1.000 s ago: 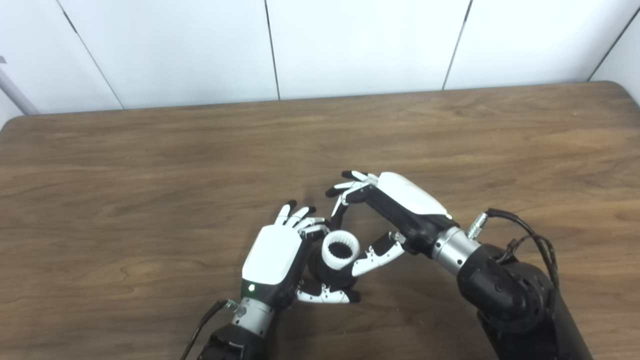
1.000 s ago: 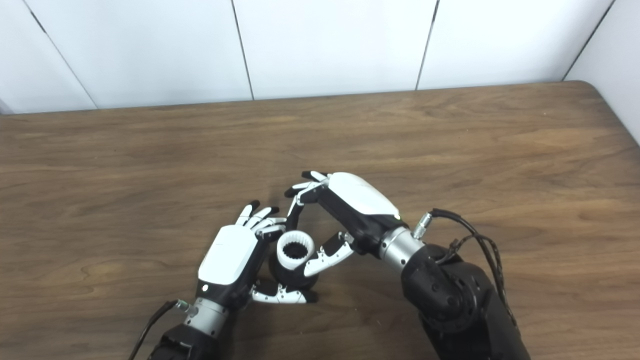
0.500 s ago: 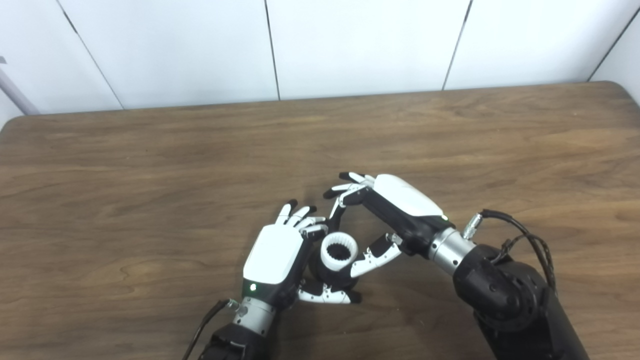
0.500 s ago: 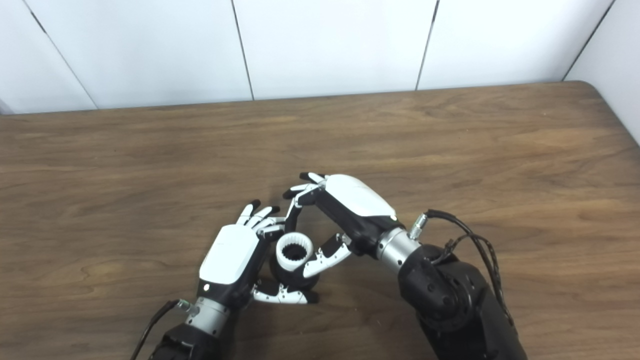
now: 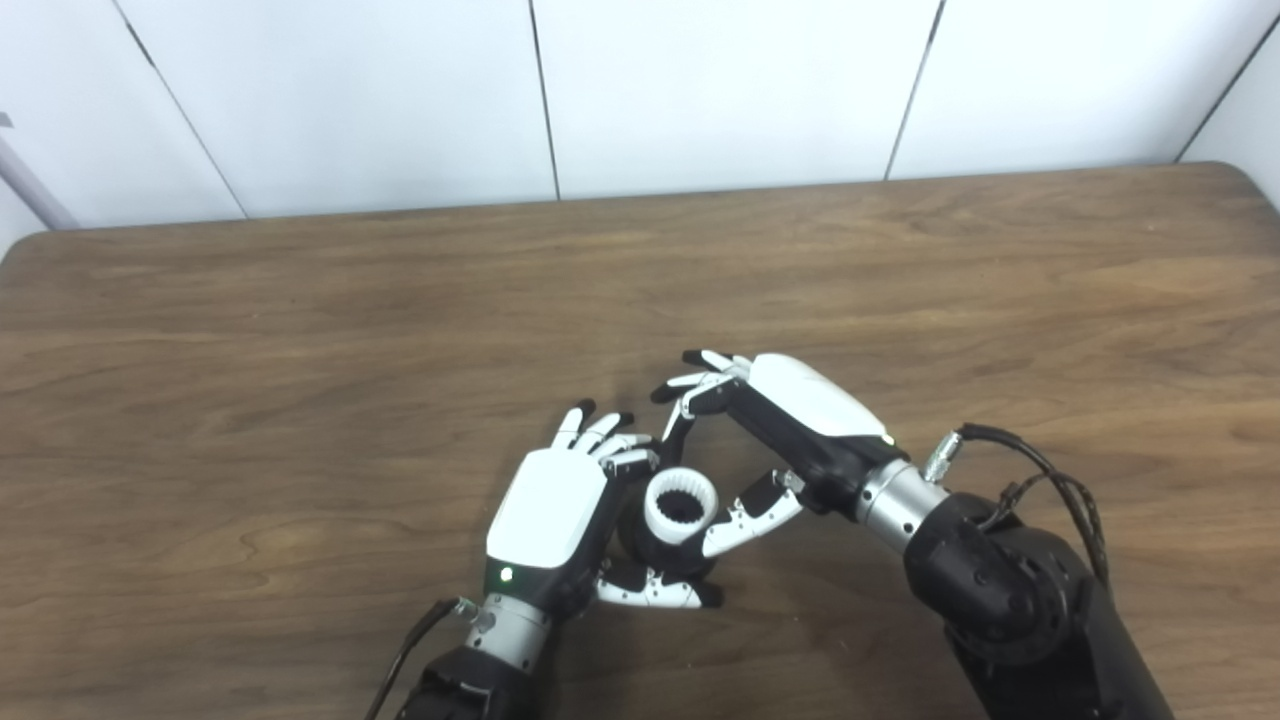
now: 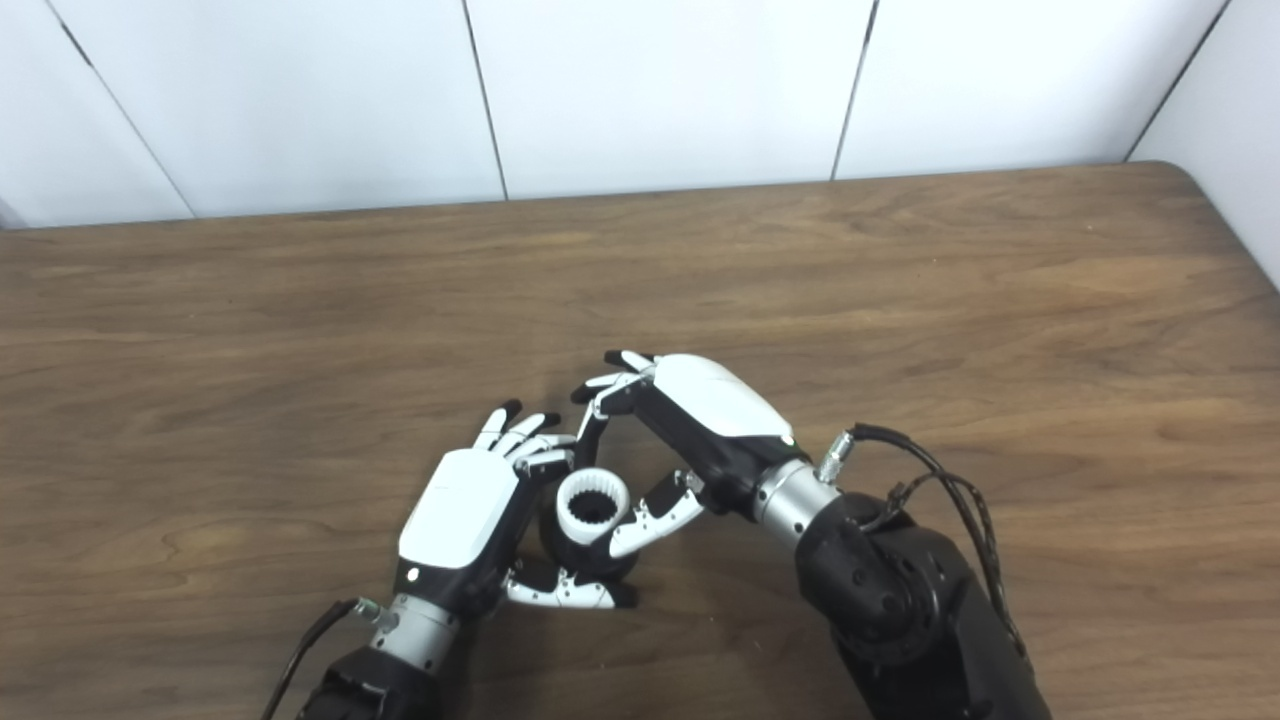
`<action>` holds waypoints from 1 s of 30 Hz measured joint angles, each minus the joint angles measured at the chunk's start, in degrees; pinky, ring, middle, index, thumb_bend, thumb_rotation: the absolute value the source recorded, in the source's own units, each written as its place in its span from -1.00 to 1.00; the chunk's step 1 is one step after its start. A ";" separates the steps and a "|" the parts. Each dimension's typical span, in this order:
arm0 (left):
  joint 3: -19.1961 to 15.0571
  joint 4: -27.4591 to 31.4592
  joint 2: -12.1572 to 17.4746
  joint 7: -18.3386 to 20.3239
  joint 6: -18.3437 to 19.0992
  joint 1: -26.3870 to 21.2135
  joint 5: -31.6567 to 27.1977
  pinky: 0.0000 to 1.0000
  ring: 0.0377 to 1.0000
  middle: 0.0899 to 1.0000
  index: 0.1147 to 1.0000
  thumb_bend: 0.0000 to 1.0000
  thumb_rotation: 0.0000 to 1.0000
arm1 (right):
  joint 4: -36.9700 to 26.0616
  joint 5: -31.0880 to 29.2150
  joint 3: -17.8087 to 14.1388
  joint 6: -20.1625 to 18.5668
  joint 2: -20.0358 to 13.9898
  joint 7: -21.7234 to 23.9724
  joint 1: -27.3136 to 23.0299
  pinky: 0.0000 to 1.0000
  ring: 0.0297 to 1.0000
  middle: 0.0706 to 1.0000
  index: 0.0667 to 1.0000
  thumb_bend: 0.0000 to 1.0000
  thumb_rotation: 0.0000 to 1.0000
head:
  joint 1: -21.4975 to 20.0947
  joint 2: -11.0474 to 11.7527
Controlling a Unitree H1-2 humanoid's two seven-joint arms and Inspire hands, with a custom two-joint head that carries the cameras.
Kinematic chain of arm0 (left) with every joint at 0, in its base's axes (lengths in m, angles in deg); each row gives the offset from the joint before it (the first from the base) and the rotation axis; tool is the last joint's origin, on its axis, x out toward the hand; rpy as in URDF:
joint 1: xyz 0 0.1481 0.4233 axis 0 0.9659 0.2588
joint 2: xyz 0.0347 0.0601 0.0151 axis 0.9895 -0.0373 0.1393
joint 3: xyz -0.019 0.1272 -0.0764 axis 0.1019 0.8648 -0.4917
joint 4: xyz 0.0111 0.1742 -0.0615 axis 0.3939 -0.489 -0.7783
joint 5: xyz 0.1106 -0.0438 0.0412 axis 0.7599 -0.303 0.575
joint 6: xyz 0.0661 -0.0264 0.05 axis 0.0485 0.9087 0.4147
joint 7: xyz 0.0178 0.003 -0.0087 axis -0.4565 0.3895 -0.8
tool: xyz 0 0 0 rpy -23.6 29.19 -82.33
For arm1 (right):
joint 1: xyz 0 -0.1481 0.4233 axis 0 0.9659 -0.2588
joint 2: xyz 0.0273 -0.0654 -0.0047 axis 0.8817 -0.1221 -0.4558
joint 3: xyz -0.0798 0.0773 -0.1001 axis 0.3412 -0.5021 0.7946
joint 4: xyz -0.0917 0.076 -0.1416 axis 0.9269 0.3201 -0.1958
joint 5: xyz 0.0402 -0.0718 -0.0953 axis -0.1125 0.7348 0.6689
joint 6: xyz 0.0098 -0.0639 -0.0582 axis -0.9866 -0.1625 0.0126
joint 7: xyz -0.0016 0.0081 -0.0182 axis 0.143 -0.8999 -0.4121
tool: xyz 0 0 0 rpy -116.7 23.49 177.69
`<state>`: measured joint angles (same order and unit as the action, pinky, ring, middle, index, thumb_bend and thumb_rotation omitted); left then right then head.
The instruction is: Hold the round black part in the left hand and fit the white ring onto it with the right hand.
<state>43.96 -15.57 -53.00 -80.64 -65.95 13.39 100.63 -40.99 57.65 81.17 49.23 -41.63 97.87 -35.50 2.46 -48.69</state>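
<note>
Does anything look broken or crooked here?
Nothing stands out. The white ring sits on the round black part, which the left hand holds; the right hand pinches the ring.

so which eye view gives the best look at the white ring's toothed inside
The left eye view, marginally: the white ring looks slightly larger there, its inner teeth plain against the dark bore. The right eye view shows the same ring from nearly the same angle, teeth also visible, with the right hand's thumb against its rim.

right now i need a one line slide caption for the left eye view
Left hand steadies the round black part on the wooden table while the right hand seats the toothed white ring on it.
</note>
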 measured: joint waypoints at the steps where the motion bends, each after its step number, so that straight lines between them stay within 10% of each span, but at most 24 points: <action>1: 0.00 0.00 0.00 0.02 0.00 0.00 0.01 1.00 0.78 0.48 -0.17 0.05 -0.89 | 0.00 0.00 0.01 0.00 0.00 0.00 0.02 1.00 0.94 0.63 -0.11 0.04 -0.74 | 0.00 0.00; 30: 0.11 0.73 0.02 0.53 0.04 0.35 0.39 1.00 0.79 0.49 -0.17 0.05 -0.89 | 0.27 -0.10 0.67 0.52 0.01 -1.21 1.57 1.00 0.95 0.64 -0.11 0.04 -0.74 | 0.17 -0.97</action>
<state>44.07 -14.84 -52.98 -80.11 -65.91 13.73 101.02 -40.73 57.55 81.84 49.75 -41.62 96.66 -33.93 2.64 -49.66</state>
